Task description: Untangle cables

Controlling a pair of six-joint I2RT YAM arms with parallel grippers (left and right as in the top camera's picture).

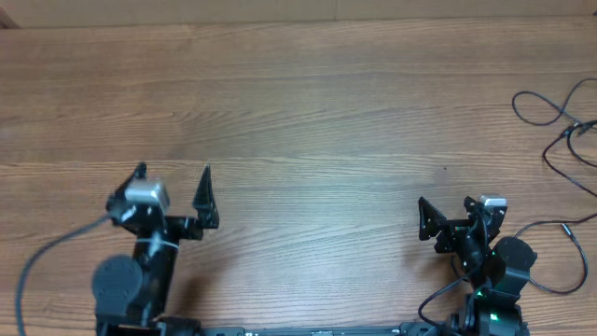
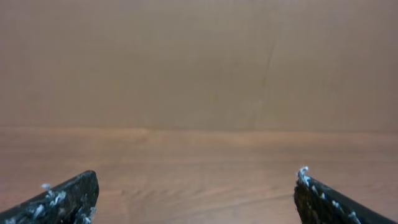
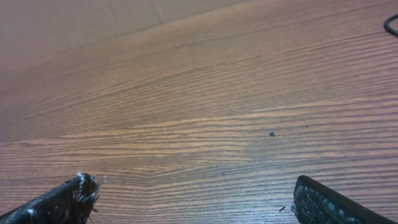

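The cables (image 1: 557, 119) are thin black cords lying in loose loops at the far right edge of the wooden table; part runs out of view. Another thin black cord (image 1: 560, 227) lies beside the right arm's base. A bit of black cable loop (image 3: 392, 25) shows at the top right corner of the right wrist view. My left gripper (image 1: 173, 179) is open and empty at the front left, far from the cables; its view (image 2: 196, 190) shows bare wood and the wall behind it. My right gripper (image 1: 445, 207) is open and empty at the front right, left of the cables (image 3: 193, 196).
The wooden table (image 1: 308, 112) stretches across the whole view. A thick grey wire (image 1: 37, 257) belonging to the left arm curves off the front left. A brown wall (image 2: 199, 62) rises behind the table's far edge. A small dark speck (image 3: 272, 134) lies on the wood.
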